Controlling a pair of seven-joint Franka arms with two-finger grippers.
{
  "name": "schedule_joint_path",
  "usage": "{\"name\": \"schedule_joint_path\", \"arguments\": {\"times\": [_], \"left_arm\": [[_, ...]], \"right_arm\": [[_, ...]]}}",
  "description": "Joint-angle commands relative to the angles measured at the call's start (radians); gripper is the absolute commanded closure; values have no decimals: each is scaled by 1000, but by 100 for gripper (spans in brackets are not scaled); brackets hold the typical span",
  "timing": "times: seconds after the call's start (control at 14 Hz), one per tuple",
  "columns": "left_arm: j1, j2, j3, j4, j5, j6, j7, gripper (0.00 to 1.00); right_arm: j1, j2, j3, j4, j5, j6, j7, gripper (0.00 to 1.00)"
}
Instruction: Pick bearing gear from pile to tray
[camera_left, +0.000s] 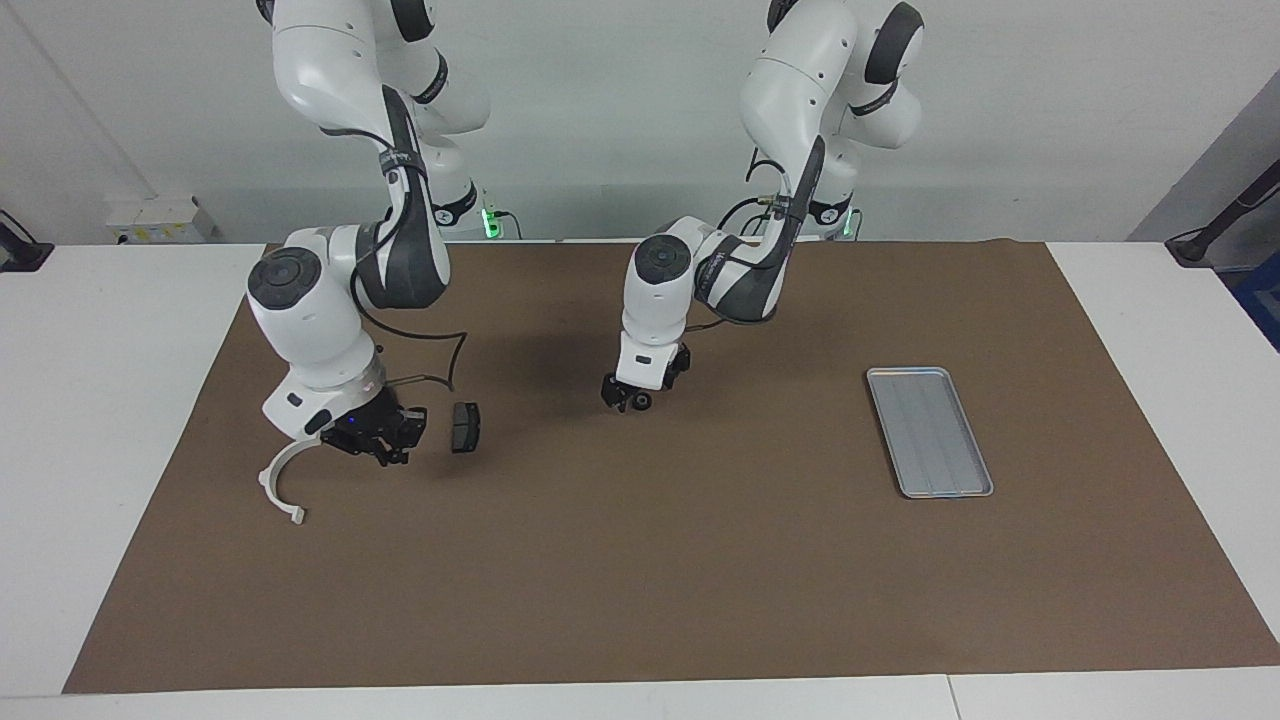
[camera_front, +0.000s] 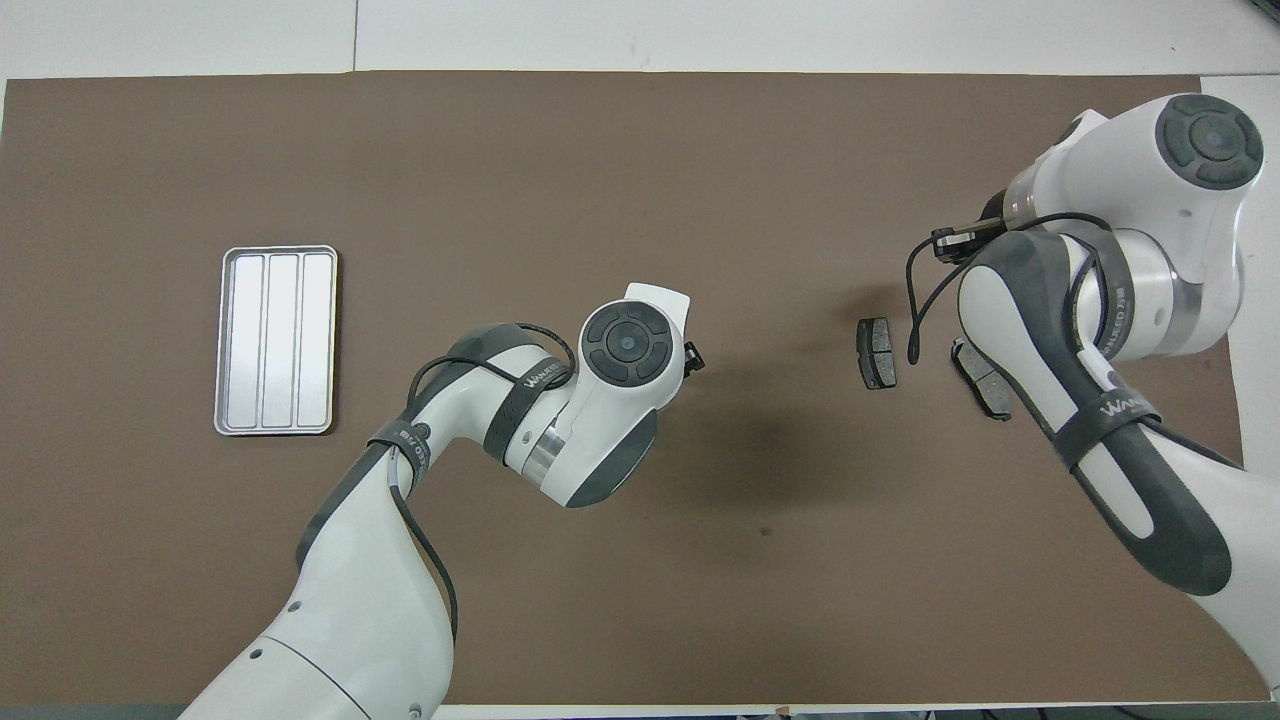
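Note:
The pile lies at the right arm's end of the mat: a white arc bracket (camera_left: 280, 485) and two dark plates, one (camera_left: 465, 427) (camera_front: 877, 352) in plain sight, the other (camera_front: 985, 378) half under the right arm. My right gripper (camera_left: 378, 448) hangs well above the mat between the bracket and the plate, fingertips together on a small black piece, the bearing gear, which barely shows. In the overhead view the arm hides this gripper. The silver tray (camera_left: 929, 430) (camera_front: 276, 340) lies at the left arm's end with nothing in it. My left gripper (camera_left: 627, 402) waits open, low over the mat's middle.
A brown mat (camera_left: 640, 580) covers most of the white table. The left arm's elbow and wrist (camera_front: 620, 345) stand over the stretch between the pile and the tray.

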Motion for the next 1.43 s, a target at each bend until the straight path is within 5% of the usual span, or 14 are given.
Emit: {"name": "schedule_joint_path", "arguments": {"times": [0.0, 0.5, 0.71, 1.0, 1.36], "left_arm": [[-27, 32, 21, 61, 9, -57, -26, 2], [-14, 37, 21, 54, 17, -45, -26, 12], [-12, 39, 21, 52, 18, -44, -26, 33], [-12, 37, 21, 48, 20, -42, -27, 96], [-12, 33, 43, 55, 18, -73, -27, 100]], "right_arm": [[2, 3, 8, 26, 0, -27, 18, 100], [22, 0, 8, 13, 0, -19, 27, 100], [22, -1, 8, 13, 0, -18, 27, 100], [20, -1, 8, 12, 0, -13, 27, 100], [19, -1, 8, 12, 0, -13, 27, 100]]}}
